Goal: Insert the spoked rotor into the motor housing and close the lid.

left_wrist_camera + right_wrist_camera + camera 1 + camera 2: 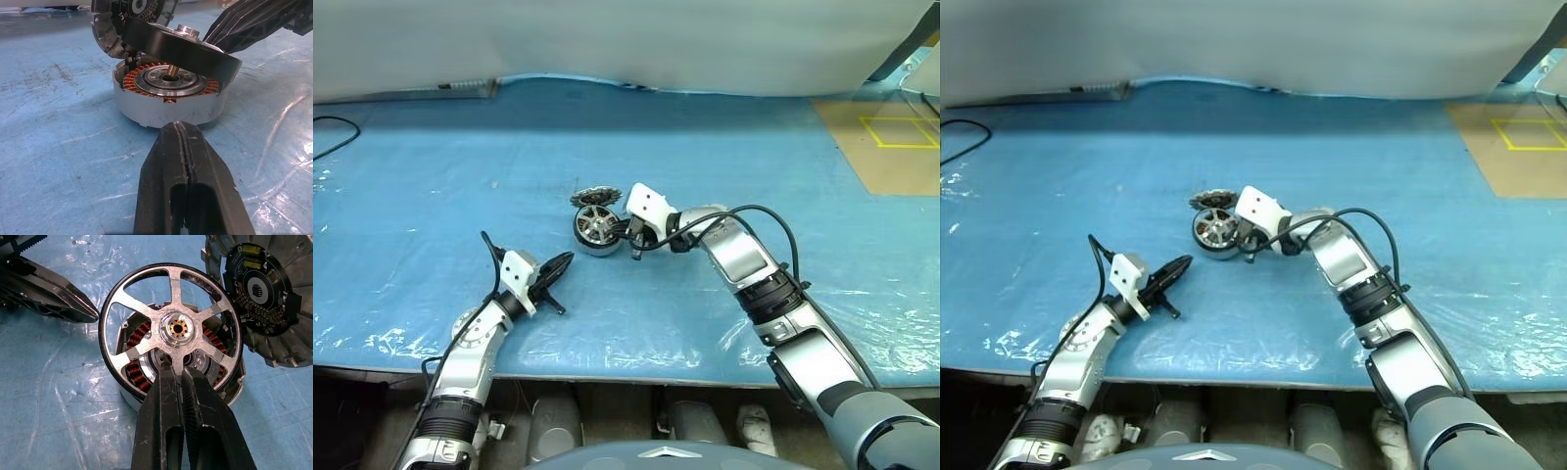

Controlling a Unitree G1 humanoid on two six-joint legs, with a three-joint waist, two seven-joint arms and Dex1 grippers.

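The motor housing (168,100), a short grey drum ringed with copper windings, stands on the blue sheet mid-table. Tilted over its top is the spoked rotor (171,328), black-rimmed with silver spokes, its hub near the housing's centre shaft. My right gripper (177,371) is shut on one spoke at the rotor's near side. The lid (264,298) stands open on edge just behind the housing, apparently joined to it. My left gripper (181,126) is shut and holds nothing. It lies level, a short way in front and to the left of the housing, pointing at it (570,258).
A blue plastic sheet (460,176) covers the table, whose front edge runs just below my arms. A cardboard panel with yellow tape (891,147) lies at the back right. A black cable (333,132) curls at the far left.
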